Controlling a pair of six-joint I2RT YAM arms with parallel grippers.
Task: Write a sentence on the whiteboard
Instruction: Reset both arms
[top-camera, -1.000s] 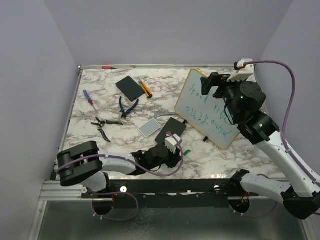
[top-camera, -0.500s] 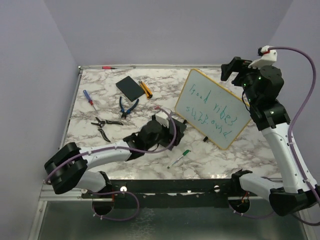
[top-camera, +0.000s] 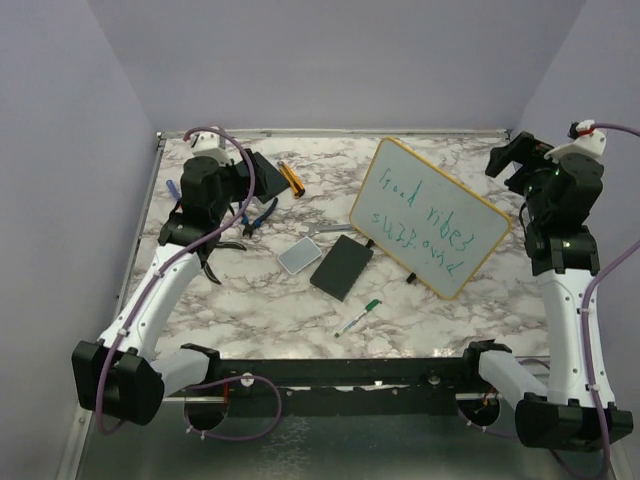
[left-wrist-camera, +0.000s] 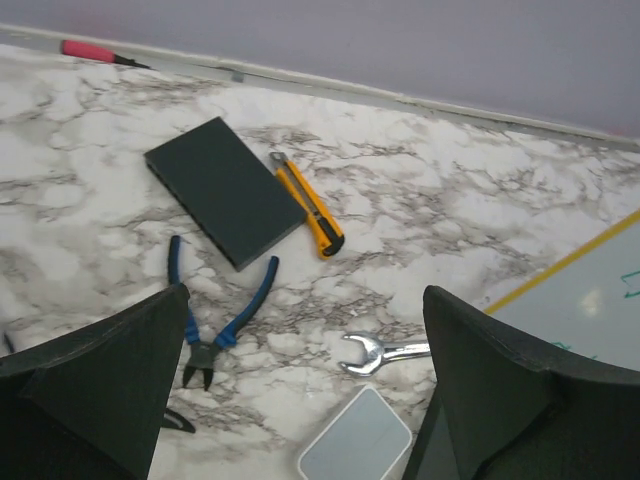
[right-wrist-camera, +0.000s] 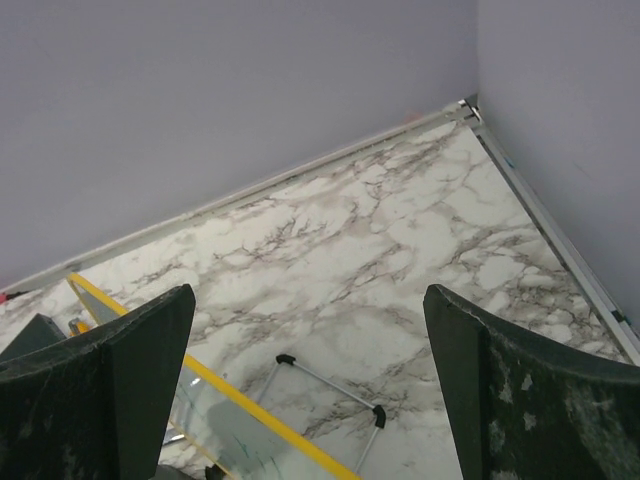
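Whiteboard (top-camera: 425, 208) tilted on table (top-camera: 250, 300), green sentence (top-camera: 398, 187) across it in two lines, our left gripper (left-wrist-camera: 305, 292) and right gripper (right-wrist-camera: 310, 290) both spread wide, holding nothing

The top camera looks down from high behind the near edge, far enough back to take in the whole table (top-camera: 260, 300). The left wrist camera hangs over the far left part, facing forward and down, and shares the black slab (left-wrist-camera: 222, 190), knife (left-wrist-camera: 308, 203) and pliers (left-wrist-camera: 215, 320) with it. The right wrist camera, also raised, faces the far right corner and shares the whiteboard (right-wrist-camera: 200, 430) edge.
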